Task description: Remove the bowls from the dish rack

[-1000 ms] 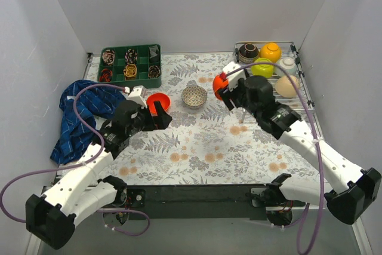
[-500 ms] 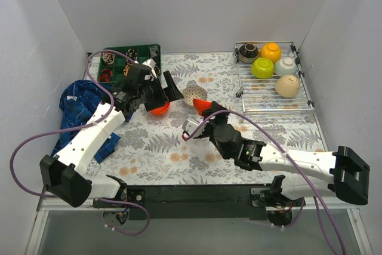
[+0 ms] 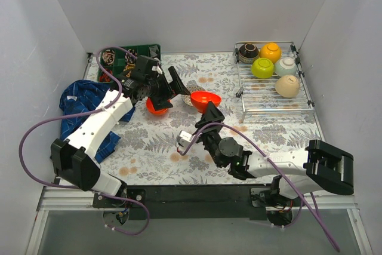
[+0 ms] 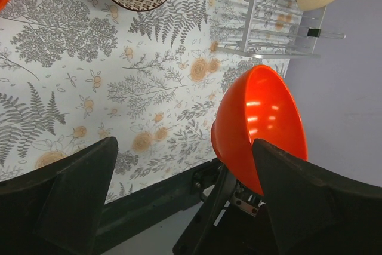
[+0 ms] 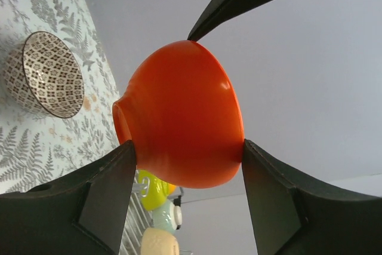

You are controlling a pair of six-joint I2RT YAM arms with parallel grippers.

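Observation:
My right gripper [image 3: 208,110] is shut on a red-orange bowl [image 3: 206,98], held tilted above the mat's middle; in the right wrist view its fingers [image 5: 107,195] press both sides of the bowl [image 5: 185,117]. A white patterned bowl [image 3: 188,96] sits just behind it, and the second red-orange bowl [image 3: 157,107] sits on the mat to its left. My left gripper [image 3: 169,91] hangs open and empty with a finger at the bowl in my right gripper. The dish rack [image 3: 262,101] at the back right holds dark brown [image 3: 248,52], yellow-orange [image 3: 271,51], lime green [image 3: 262,67], mint [image 3: 286,65] and beige [image 3: 287,86] bowls.
A green compartment tray [image 3: 119,58] stands at the back left, partly behind my left arm. A blue plaid cloth [image 3: 83,108] lies at the left edge. Grey walls close in the back and both sides. The two grippers are close together mid-table.
My right arm has carried the red-orange bowl from beside the rack to mid-table, close to the patterned bowl. My left arm has swung back and right, up to the held red-orange bowl.

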